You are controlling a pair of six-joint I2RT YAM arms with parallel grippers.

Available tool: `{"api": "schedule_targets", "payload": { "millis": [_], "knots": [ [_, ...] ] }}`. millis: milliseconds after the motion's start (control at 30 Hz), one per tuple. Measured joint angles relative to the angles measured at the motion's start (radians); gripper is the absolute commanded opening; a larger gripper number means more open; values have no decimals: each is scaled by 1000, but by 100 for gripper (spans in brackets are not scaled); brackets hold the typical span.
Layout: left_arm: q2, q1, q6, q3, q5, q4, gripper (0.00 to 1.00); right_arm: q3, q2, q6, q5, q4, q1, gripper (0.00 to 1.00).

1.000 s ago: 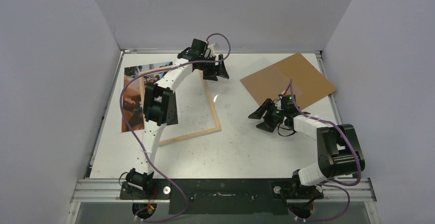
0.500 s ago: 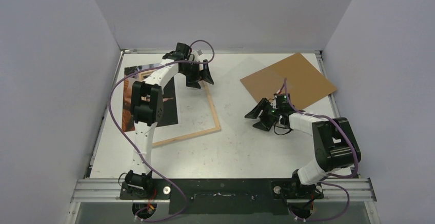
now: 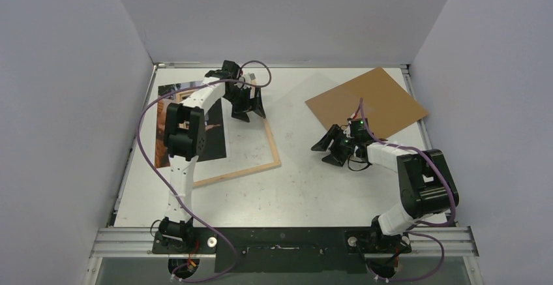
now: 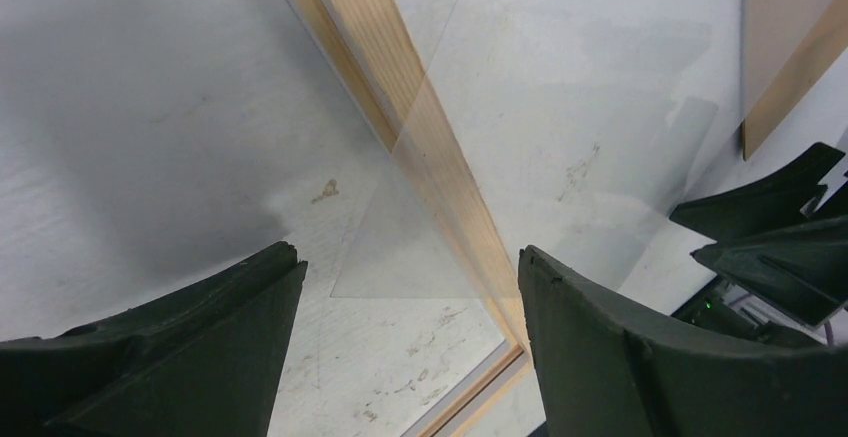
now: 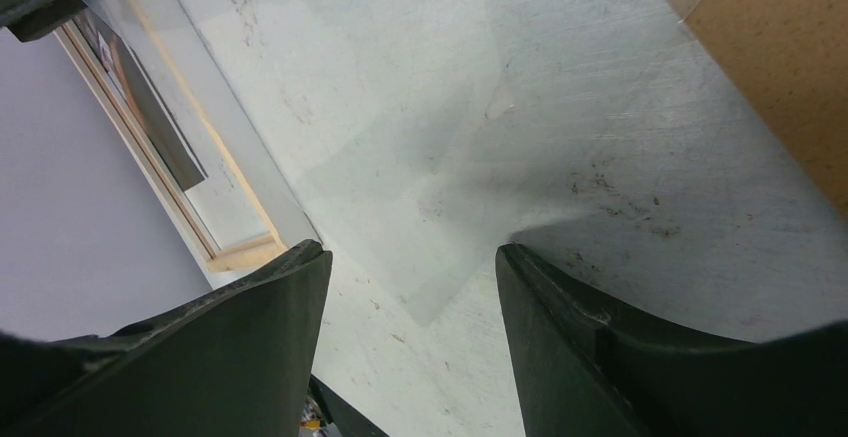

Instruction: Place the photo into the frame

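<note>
Over frame right rail, my left claw spread, empty; right claw also spread. Advice: reach photo, pinch 1 edge gently, no crease.

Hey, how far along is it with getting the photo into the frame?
Early. Done: the frame lies wood side up, the brown backing board off to the right. In hand: nothing; the left gripper hovers open over the frame, the right gripper open near the board. Left: the photo, askew across the frame's left edge, needs seating squarely.
</note>
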Motion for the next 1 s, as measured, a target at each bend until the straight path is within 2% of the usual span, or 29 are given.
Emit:
{"api": "schedule_targets", "payload": {
  "millis": [167,500,767,867,1000],
  "knots": [
    [-6,2,-32,-76,60,16,71,3,0,-9,3,-5,0,63],
    [-97,10,-242,-320,150,312,58,3,0,-11,5,-5,5,62],
    [-109,26,-360,-407,147,473,36,3,1,-10,6,-1,5,62],
    [-123,34,-391,-451,145,527,20,2,1,-9,7,2,5,62],
    [-129,40,-407,-475,159,567,5,1,1,-6,9,5,6,62]
  ]
}}
